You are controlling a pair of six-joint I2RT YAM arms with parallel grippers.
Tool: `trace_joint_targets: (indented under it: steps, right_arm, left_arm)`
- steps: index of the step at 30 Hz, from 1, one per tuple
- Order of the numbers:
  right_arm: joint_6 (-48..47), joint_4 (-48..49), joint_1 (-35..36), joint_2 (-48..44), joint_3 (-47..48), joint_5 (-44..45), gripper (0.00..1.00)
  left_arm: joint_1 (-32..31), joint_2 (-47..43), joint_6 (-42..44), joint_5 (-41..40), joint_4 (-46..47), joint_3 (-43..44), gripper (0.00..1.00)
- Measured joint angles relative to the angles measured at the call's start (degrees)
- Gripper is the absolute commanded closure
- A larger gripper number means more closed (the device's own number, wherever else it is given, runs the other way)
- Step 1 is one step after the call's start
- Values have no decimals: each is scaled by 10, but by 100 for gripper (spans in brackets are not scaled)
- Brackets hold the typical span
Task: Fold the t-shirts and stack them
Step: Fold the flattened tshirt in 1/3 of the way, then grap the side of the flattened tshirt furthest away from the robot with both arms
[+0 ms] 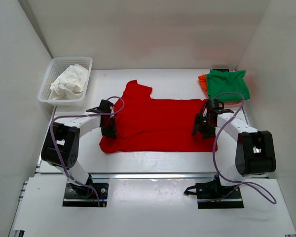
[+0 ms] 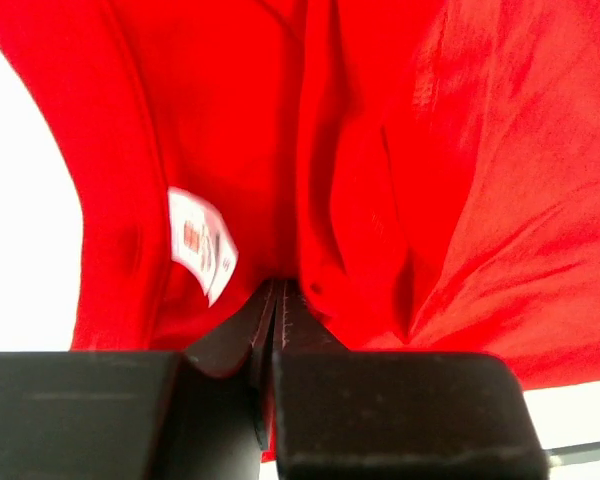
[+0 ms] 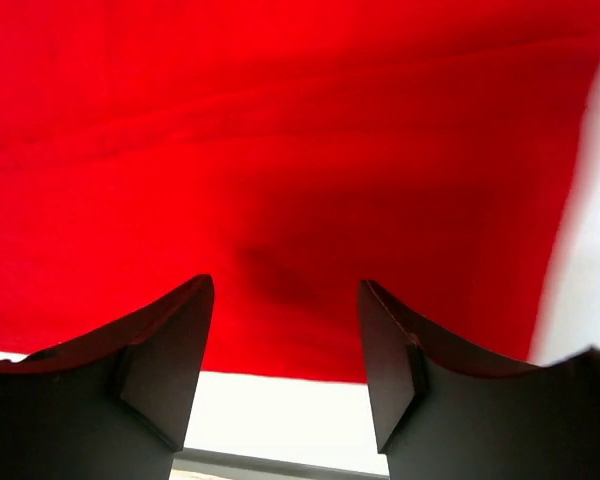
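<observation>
This was a robotics lab test cell. Plain white panels (image 1: 153, 29) walled the white tabletop (image 1: 153, 162) along its far, left and right edges. Two black-and-white robot arms, the left arm (image 1: 64, 143) and the right arm (image 1: 254, 150), were bolted to black base plates (image 1: 84, 193) at the near edge. Loose purple cables (image 1: 214, 148) trailed along them, and bare aluminium framing (image 1: 30, 181) showed at the near left corner.

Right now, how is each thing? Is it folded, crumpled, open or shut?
red t-shirt: spread out, not yet folded small.
left gripper: shut, pinching the red t-shirt.
right gripper: open, holding nothing, over the red t-shirt.
green t-shirt: folded, lying on the orange t-shirt.
orange t-shirt: folded, underneath, only an edge showing.
basket: upright, holding the white cloth.
white cloth: crumpled.
</observation>
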Motion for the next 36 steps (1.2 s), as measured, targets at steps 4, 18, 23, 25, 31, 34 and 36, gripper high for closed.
trace_joint_targets:
  steps: [4, 18, 23, 25, 31, 34, 36]
  right_arm:
    - [11, 6, 33, 43, -9, -9, 43]
    - [20, -7, 50, -37, -71, -46, 42]
    - [9, -99, 49, -56, 14, -52, 42]
    - [2, -104, 45, -52, 80, -53, 42]
    - [-21, -87, 16, 35, 239, -54, 42]
    - [-33, -86, 11, 90, 269, -48, 43]
    - [-38, -88, 11, 118, 276, -44, 43]
  left_arm:
    - [-7, -35, 4, -3, -5, -37, 91]
    - [-8, -195, 18, 38, -167, -103, 87]
    - [69, -212, 31, 72, -198, 71, 71]
    - [80, -190, 34, 75, -177, 154, 70]
    - [82, -35, 66, 109, -12, 306, 59]
    - [83, 71, 94, 105, 57, 326, 53]
    - [85, 130, 112, 94, 78, 329, 51]
